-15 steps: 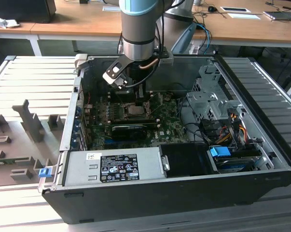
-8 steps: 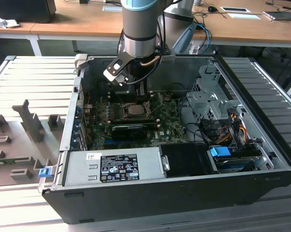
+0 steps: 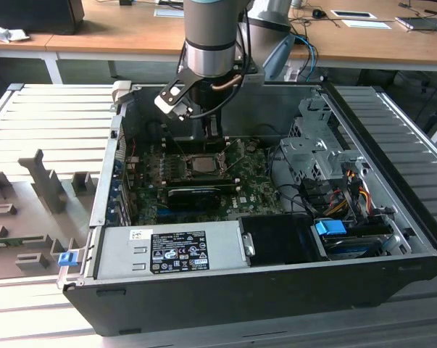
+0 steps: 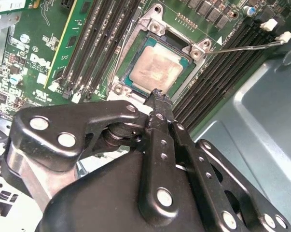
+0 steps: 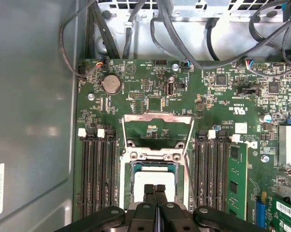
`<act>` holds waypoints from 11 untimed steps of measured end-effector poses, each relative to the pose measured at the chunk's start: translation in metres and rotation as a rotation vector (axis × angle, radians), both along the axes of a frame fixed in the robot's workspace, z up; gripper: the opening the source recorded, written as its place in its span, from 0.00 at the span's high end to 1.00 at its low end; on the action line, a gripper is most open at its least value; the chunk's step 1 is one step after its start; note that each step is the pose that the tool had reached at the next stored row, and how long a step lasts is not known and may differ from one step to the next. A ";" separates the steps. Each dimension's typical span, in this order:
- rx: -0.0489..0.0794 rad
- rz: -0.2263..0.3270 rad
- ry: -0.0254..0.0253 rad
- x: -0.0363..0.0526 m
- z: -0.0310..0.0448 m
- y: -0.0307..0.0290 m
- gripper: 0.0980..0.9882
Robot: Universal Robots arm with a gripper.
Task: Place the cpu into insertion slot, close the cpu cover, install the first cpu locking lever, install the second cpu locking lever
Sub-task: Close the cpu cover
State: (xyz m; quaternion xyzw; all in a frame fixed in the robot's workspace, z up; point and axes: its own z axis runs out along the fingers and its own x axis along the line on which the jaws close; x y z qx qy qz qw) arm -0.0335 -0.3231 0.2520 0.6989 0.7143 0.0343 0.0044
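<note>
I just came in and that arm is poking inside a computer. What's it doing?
A robot arm is reaching down into an open computer case. The cpu already lies flat in the slot. The gripper is shut, holds nothing, and hangs just over the cpu's edge. The cover is tipped up beside the slot, so it is not closed yet.

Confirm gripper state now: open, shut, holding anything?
Gripper: jaws shut, nothing held between them; the tips are over the chip.
</note>
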 end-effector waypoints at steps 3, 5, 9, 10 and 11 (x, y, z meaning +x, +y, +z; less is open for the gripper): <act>0.000 0.000 0.0000 0.0000 0.0032 0.0000 0.99; 0.000 0.000 -0.0001 0.0000 0.0062 0.0000 0.99; 0.000 0.000 0.0000 0.0000 0.0112 0.0000 0.99; 0.000 0.000 0.0000 0.0000 0.0123 0.0000 0.99; 0.000 0.000 0.0000 0.0000 0.0146 0.0000 0.99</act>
